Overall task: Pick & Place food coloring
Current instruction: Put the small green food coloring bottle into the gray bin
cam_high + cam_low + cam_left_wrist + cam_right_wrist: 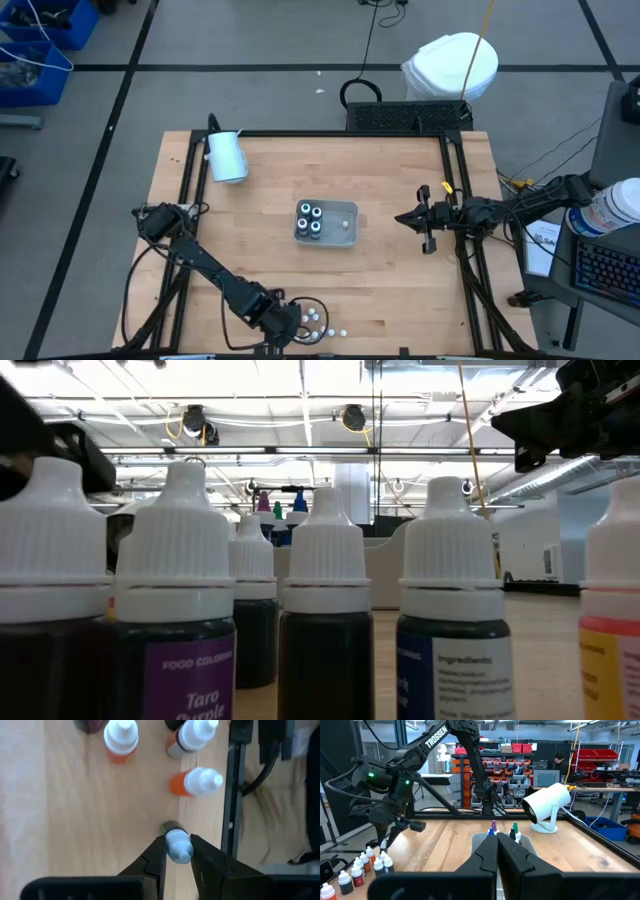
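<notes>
Several small food coloring bottles [318,322] with white caps stand in a cluster at the table's near edge; the low view shows them close up [188,600]. My left gripper [178,854] is down among them, shut on one bottle with a dark body [172,826]. Two orange bottles [196,782] are just beyond it. Further bottles [311,221] stand in the pale grey tray [345,228] at mid-table. My right gripper [400,217] waits shut above the table's right side, pointing level toward the tray. My left gripper pinches the bottle's white cap [176,840] between its two fingers [159,856], one on each side. The fingers come slanting down from above. The bottle is upright, and its dark body reaches down to the table top.
A black frame rail [233,795] with cables runs close beside the held bottle, along the table's near edge. A white cylinder [227,156] lies at the far left of the table. The wood between the bottle cluster and the tray is bare [330,280].
</notes>
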### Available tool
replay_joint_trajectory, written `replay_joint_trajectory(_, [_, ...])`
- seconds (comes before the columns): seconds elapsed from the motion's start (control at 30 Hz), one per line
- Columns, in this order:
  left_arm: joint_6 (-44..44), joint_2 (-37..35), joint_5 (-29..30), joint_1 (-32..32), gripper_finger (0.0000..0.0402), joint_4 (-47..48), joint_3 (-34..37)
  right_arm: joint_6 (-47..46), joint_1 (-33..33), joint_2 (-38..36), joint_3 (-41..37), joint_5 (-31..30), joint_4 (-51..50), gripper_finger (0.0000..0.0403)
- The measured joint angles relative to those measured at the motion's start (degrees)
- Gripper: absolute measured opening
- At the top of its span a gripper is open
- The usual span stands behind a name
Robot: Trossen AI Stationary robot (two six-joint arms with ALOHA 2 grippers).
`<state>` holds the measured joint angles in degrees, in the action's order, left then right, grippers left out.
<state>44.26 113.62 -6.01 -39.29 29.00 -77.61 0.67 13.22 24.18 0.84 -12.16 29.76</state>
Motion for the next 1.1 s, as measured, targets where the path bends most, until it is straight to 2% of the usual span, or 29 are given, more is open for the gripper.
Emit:
replay_joint_trajectory(0.23, [-5.1, 0.0, 1.6, 0.2, 0.0071, 19.4, -13.5, 0.0, 0.0, 0.0, 0.0, 0.0, 0.0, 0.0])
replay_joint_trajectory(0.4, [-9.6, 0.0, 7.9, 1.7, 0.0072, 33.6, -26.3, 0.0, 0.0, 0.0, 0.0, 0.0, 0.0, 0.0])
replay_joint_trajectory(0.53, [-14.2, -0.1, 14.2, 4.6, 0.0073, 39.6, -35.4, 0.0, 0.0, 0.0, 0.0, 0.0, 0.0, 0.0])
replay_joint_trajectory(0.63, [-17.0, -0.1, 16.2, 7.8, 0.0073, 42.1, -40.0, 0.0, 0.0, 0.0, 0.0, 0.0, 0.0, 0.0])
replay_joint_trajectory(0.77, [-22.1, -0.1, 15.2, 13.2, 0.0073, 42.0, -43.1, 0.1, 0.0, 0.0, 0.0, 0.0, 0.0, 0.0])
replay_joint_trajectory(0.9, [-29.0, -0.1, 13.1, 18.3, 0.0073, 40.7, -43.6, 0.8, 0.0, 0.0, 0.0, 0.0, 0.0, 0.0])
replay_joint_trajectory(1.1, [-40.0, 1.0, 14.6, 25.9, 0.0074, 35.9, -43.1, 1.5, 0.0, 0.0, 0.0, 0.0, 0.4, 0.0])
